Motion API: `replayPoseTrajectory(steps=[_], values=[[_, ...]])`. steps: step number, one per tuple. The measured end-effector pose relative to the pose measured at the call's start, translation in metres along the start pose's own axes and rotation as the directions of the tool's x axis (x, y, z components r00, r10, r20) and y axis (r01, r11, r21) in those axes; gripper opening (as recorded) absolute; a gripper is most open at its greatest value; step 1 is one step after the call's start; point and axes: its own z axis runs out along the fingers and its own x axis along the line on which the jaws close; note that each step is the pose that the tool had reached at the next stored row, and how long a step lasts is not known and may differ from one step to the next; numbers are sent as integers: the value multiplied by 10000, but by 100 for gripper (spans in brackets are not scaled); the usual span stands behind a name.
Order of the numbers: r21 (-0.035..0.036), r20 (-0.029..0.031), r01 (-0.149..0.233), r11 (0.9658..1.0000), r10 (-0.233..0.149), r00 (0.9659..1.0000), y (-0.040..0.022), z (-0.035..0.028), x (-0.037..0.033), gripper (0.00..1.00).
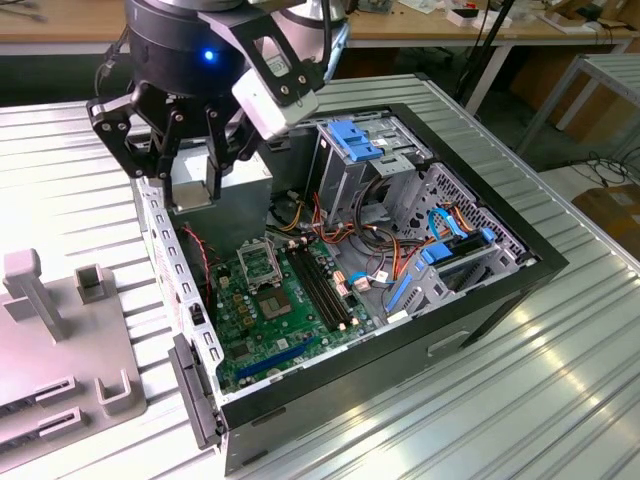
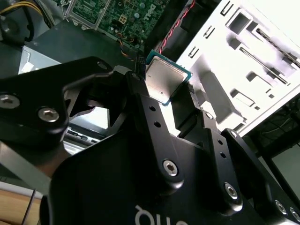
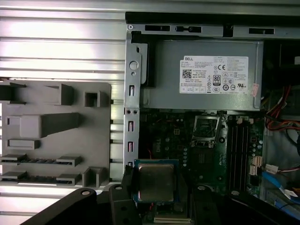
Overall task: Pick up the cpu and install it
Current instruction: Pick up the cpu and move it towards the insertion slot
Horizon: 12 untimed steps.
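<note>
Above the open computer case (image 1: 500, 300), near the power supply (image 3: 168, 93), the gripper (image 1: 185, 168) pinches the cpu (image 3: 155, 182) between its jaws; ribbed metal table (image 1: 450, 420), wooden workbench (image 1: 60, 35) behind.

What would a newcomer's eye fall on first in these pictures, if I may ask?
The open computer case dominates the exterior view, its green motherboard exposed. Above the case's corner on the exterior view's left hangs the black end effector, and in both wrist views the cpu sits clamped in it, over the motherboard's edge.
</note>
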Motion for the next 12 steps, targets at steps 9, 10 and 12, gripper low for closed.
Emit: replayPoseTrajectory(steps=[9, 10, 12], values=[[10, 56, -1, 10000, 1, 10000, -2, 16, -80, 47], [12, 56, -1, 10000, 1, 10000, -3, 17, -112, 47], [12, 56, 0, 10000, 0, 10000, -5, 18, -166, 47]])
